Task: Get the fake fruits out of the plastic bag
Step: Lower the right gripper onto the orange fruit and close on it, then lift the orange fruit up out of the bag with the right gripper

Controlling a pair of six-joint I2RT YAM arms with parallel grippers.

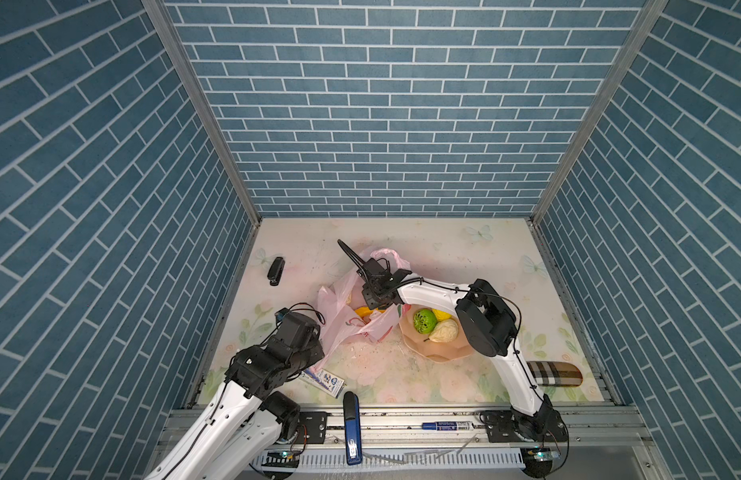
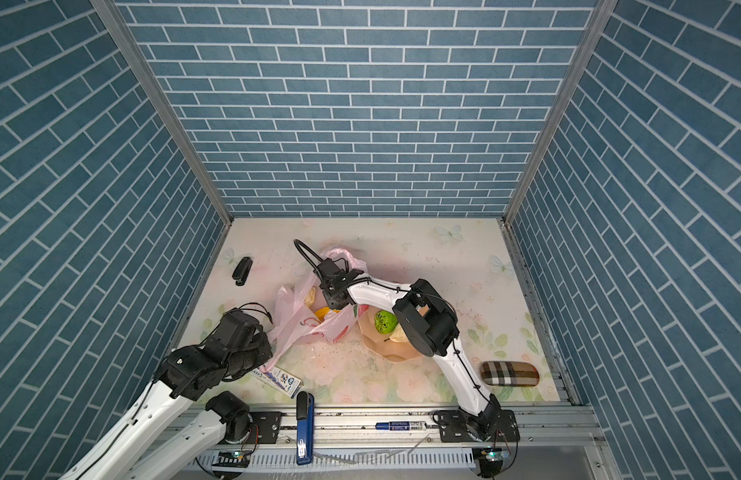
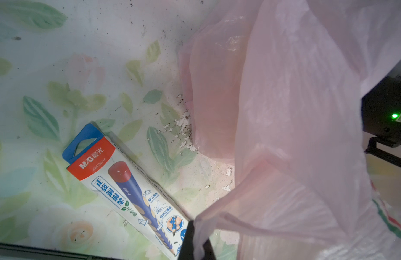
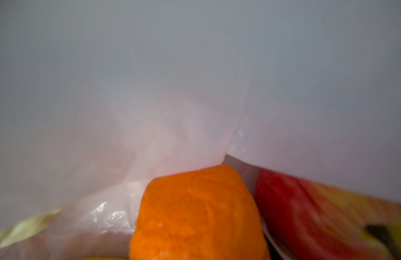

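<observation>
- Both top views: the pink plastic bag (image 1: 341,316) lies crumpled at the centre of the floral counter (image 1: 443,257), just left of a peach plate (image 1: 437,355).
- On the plate sit 3 fake fruits: a green ball (image 1: 424,321), a yellow round fruit (image 1: 442,314) and a cream fruit (image 1: 443,331). They are partly covered by the right arm (image 1: 418,291).
- That arm reaches from the lower right into the bag's open mouth. A yellow fruit (image 1: 363,311) shows in the mouth beside the wrist, and a pale fruit (image 2: 310,296) shows through the film at the bag's left. The right jaws are inside the bag, about half open.
- The left arm (image 1: 277,353) sits at the lower left, and a stretched strip of the bag runs down to its wrist.
- Left wrist view: the left jaws are together, pinching a handle of the bag. Pink film fills much of the frame. A pencil box (image 3: 127,191) lies flat on the counter just beside the bag.
- Right wrist view: blurred pink film surrounds everything. An orange (image 4: 195,213) sits close ahead, with a red fruit (image 4: 296,209) just beside it, both inside the bag.
</observation>
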